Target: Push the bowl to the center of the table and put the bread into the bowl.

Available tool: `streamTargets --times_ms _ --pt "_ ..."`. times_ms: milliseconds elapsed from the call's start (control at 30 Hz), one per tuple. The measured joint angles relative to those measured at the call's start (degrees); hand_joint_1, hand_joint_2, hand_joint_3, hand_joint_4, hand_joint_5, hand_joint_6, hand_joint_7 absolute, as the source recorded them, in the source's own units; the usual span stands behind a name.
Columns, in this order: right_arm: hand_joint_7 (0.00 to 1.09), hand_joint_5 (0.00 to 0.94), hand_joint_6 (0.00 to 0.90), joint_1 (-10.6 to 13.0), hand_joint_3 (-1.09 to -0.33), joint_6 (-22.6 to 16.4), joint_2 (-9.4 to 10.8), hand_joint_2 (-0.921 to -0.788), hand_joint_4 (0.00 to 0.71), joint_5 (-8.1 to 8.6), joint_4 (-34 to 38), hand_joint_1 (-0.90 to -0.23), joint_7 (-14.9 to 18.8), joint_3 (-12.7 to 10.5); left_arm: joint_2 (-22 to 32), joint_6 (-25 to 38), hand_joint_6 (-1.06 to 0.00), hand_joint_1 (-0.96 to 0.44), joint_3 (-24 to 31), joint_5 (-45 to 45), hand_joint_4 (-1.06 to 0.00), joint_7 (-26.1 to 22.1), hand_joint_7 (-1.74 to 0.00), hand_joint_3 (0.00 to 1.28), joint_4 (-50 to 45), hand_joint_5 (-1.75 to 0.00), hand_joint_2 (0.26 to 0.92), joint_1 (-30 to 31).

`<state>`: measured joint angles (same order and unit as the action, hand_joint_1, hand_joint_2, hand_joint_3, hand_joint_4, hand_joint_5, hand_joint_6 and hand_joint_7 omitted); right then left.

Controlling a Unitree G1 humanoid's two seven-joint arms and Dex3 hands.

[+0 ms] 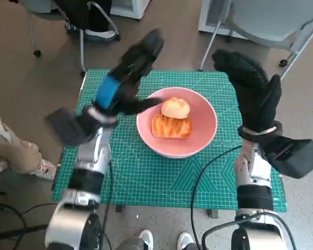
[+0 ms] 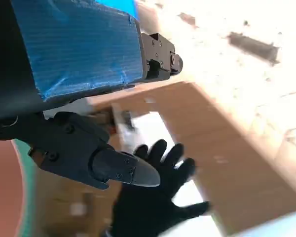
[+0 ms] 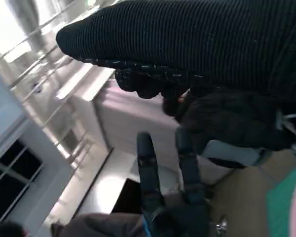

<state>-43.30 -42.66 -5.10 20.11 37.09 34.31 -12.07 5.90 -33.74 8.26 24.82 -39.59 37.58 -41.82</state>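
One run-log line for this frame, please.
bowl: mid-mat | bread: in bowl | left hand: open, raised | right hand: open, raised

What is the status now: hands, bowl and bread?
Left robot hand and right robot hand both raised, open, holding nothing. Pink bowl near the middle of the green mat, two bread pieces inside. Nothing in the way.

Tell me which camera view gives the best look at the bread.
The head view: it shows the bread, a round roll above a braided piece, lying in the pink bowl on the green mat. The left wrist view shows no bread, only a blurred room, both hands and part of the bowl and mat. The right wrist view catches just a sliver of pink rim.
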Motion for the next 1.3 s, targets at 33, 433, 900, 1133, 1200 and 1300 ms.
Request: streamTargets --times_ms 33,433,900,1133,1200,1300 --pt "0.49 0.004 0.019 0.00 -0.732 -0.15 0.00 -0.921 0.168 0.00 0.10 -0.695 0.05 0.01 -0.01 -0.20 -0.18 -0.59 0.28 0.20 -0.03 -0.42 -0.04 0.16 -0.13 0.00 0.921 0.32" --pt "0.50 0.001 0.017 -1.56 -0.731 -2.30 -0.03 -0.921 0.164 -0.05 2.45 -0.685 1.22 0.67 -1.50 -2.20 -0.16 -0.60 2.36 0.54 -0.01 -0.83 -0.03 0.16 -0.69 0.00 0.921 0.62" --pt "0.50 0.001 0.024 -2.15 -0.731 -3.02 -1.09 -0.921 0.165 -0.33 2.89 -0.674 1.38 1.59 -2.41 -3.71 -0.15 -0.60 2.39 -0.25 0.00 -0.05 -0.02 0.16 -0.62 0.00 0.921 0.73" --pt "0.50 0.001 0.024 -2.25 -0.733 -3.01 -1.55 -0.921 0.165 -0.33 2.89 -0.674 1.38 1.95 -2.27 -3.71 -0.15 -0.61 2.52 -0.23 0.00 -0.12 -0.02 0.17 -0.39 0.00 0.921 0.72" --pt "0.50 0.001 0.024 -2.27 -0.733 -3.01 -1.56 -0.921 0.165 -0.33 2.89 -0.674 1.38 2.08 -2.17 -3.73 -0.15 -0.61 2.61 -0.22 -0.01 -0.20 -0.02 0.17 -0.20 0.00 0.921 0.71" --pt "0.50 0.001 0.024 -2.28 -0.734 -3.01 -1.68 -0.921 0.165 -0.33 2.89 -0.673 1.37 2.20 -2.00 -3.79 -0.15 -0.60 2.81 -0.20 -0.01 -0.39 -0.02 0.17 0.29 0.00 0.921 0.70"
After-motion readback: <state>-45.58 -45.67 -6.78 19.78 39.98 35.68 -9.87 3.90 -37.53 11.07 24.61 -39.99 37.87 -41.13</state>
